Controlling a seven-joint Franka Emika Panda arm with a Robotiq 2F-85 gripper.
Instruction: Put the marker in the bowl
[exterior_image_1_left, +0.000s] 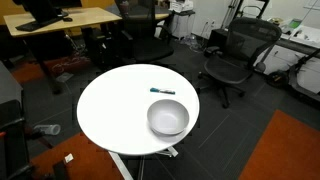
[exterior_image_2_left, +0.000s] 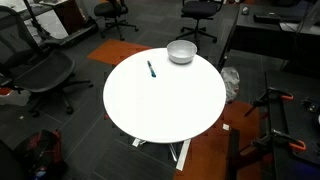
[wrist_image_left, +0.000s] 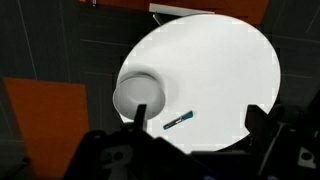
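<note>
Approach step, nothing grasped yet. Marker (wrist_image_left: 178, 121) flat on white table (exterior_image_1_left: 115, 110), near bowl (wrist_image_left: 138, 95), not touching it. Gripper (wrist_image_left: 197, 116) high overhead, fingers (wrist_image_left: 256, 120) spread wide, empty. Next: drop over marker, square jaws across its body, pinch, lift, short carry to bowl, release.

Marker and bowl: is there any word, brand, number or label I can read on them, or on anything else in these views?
No text can be read in any view.
marker: any print is too small and blurred to read.
bowl: plain, no marking visible.
table: plain white top, no marking visible.
</note>
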